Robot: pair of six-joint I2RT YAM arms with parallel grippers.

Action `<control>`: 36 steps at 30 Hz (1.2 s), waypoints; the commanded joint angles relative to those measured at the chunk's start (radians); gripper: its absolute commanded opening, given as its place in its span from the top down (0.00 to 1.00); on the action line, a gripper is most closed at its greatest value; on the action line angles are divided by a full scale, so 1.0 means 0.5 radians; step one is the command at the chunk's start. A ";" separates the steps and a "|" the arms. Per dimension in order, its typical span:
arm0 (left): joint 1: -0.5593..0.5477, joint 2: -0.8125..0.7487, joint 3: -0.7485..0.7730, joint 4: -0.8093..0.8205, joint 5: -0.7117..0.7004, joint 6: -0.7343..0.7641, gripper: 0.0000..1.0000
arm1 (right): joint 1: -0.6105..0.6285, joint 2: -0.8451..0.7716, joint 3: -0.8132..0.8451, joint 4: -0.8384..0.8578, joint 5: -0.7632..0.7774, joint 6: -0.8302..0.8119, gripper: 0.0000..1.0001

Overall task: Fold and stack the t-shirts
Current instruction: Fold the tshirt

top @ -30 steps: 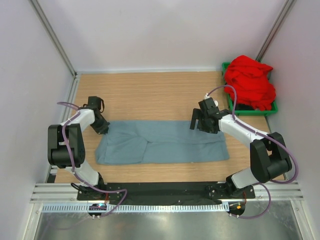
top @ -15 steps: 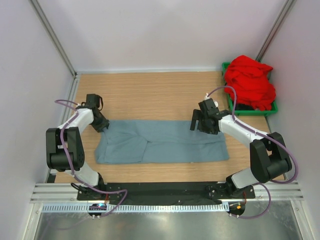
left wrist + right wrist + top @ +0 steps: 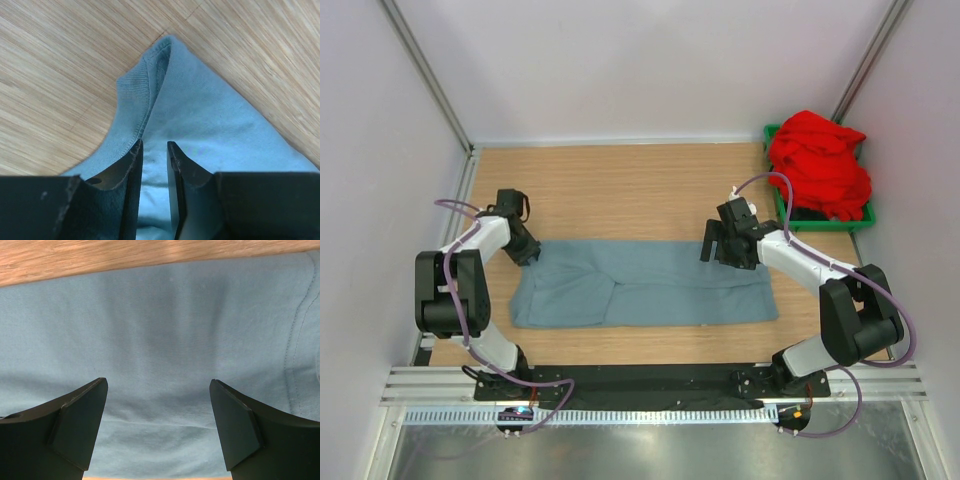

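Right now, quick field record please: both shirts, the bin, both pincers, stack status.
grey-blue t-shirt: flat on the table as a long band, partly folded
red t-shirt: bunched in the green bin, far right corner
left pincer: at the band's left end by the collar, jaws a narrow gap apart, nothing clamped
right pincer: over the band's right part, jaws wide, holding nothing
stack: not started

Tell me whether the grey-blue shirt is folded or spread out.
Partly folded: the grey-blue shirt lies as a long narrow band on the table, no sleeves sticking out, layers overlapping.
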 commanded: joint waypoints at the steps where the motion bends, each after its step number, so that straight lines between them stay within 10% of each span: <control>1: -0.008 -0.002 0.035 0.031 -0.069 -0.019 0.72 | 0.005 -0.062 -0.001 0.027 0.038 -0.023 0.11; 13: -0.008 0.007 0.022 0.059 -0.076 -0.016 0.69 | 0.005 -0.026 0.005 0.040 0.039 -0.029 0.11; 26: -0.008 0.010 0.016 0.102 -0.057 -0.022 1.00 | 0.005 -0.013 0.002 0.040 0.035 -0.029 0.10; 36: -0.011 -0.042 0.176 0.000 -0.115 -0.001 1.00 | 0.005 -0.013 -0.007 0.049 0.035 -0.029 0.10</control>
